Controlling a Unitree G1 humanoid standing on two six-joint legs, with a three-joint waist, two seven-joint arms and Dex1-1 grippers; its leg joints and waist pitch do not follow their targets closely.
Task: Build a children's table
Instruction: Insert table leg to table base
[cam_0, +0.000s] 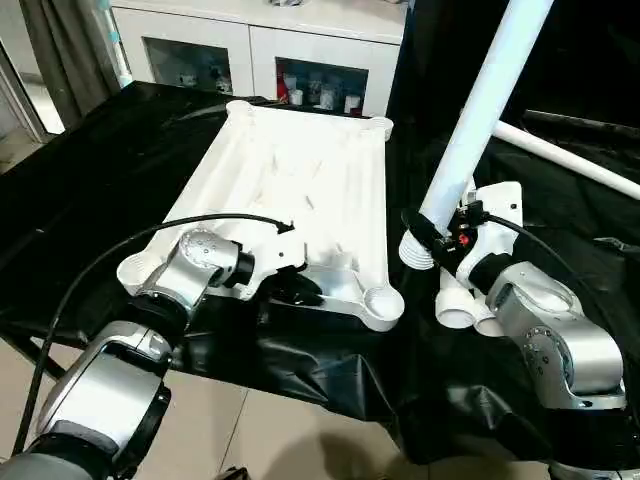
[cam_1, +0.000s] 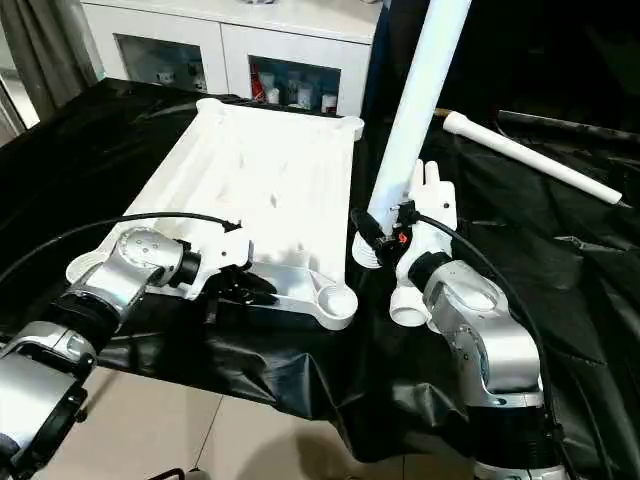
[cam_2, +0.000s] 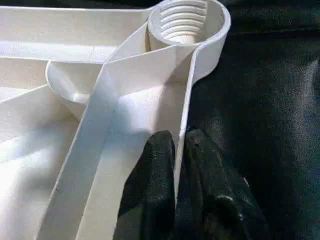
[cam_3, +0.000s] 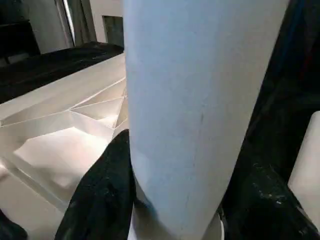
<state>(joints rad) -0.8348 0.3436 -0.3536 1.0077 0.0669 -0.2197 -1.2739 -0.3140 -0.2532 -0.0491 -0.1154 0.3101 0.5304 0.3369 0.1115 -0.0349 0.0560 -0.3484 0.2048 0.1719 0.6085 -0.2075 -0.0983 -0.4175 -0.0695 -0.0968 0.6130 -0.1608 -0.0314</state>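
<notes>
The tabletop (cam_0: 300, 190) lies underside up at the table's near edge. The left gripper (cam_2: 177, 150) pinches its near rim beside the corner socket (cam_0: 383, 300). The right gripper (cam_1: 385, 232), nearer that socket, clamps an upright leg (cam_0: 480, 110) just beside it.

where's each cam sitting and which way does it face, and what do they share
Left eye view: on the head, facing forward and down at the tabletop; both silver forearms show.
Right eye view: the same scene from slightly aside, with a spare leg lying at the right.
Left wrist view: along the left gripper, jaws pinching the tabletop's rim near a threaded socket.
Right wrist view: along the right gripper, jaws around the upright leg.
Shared: the tabletop.
</notes>
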